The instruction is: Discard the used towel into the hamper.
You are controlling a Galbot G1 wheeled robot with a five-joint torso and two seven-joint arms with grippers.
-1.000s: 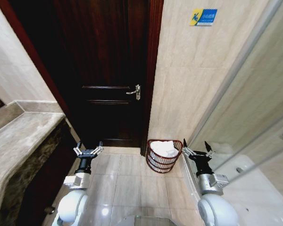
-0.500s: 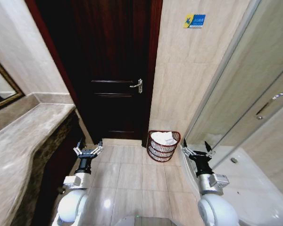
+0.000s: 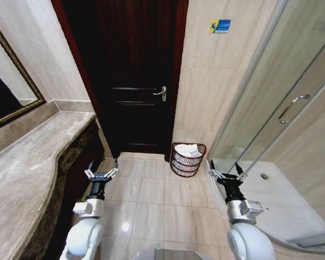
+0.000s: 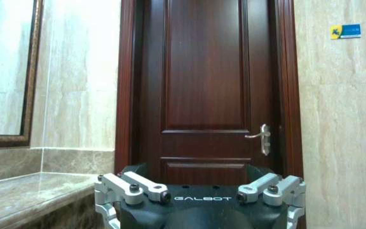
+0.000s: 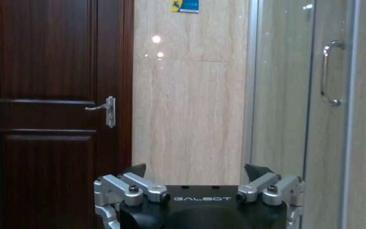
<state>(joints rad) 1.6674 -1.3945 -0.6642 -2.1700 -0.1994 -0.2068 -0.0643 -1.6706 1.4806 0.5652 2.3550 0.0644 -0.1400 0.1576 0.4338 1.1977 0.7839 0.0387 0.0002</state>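
Note:
The hamper (image 3: pixel 187 164), a small round reddish-brown basket of open bars, stands on the floor against the tiled wall just right of the door. A white towel (image 3: pixel 188 151) lies inside it, filling its top. My left gripper (image 3: pixel 102 173) is held low at the left, open and empty, well short of the hamper. On the other side my right gripper (image 3: pixel 226 170) is also open and empty; it points forward, a little right of the hamper and nearer to me. In the right wrist view its dark fingertips (image 5: pixel 135 170) are spread wide with nothing between them.
A dark wooden door (image 3: pixel 138 81) with a metal handle (image 3: pixel 161 93) is shut straight ahead. A marble counter (image 3: pixel 27 162) and a framed mirror (image 3: pixel 11 81) run along the left. A glass shower enclosure (image 3: pixel 281 119) stands on the right. Tiled floor (image 3: pixel 157 200) lies between.
The whole head view has shifted: the hamper now looks smaller and farther off, and more of the counter, mirror and shower shows. Both arms hold the same pose.

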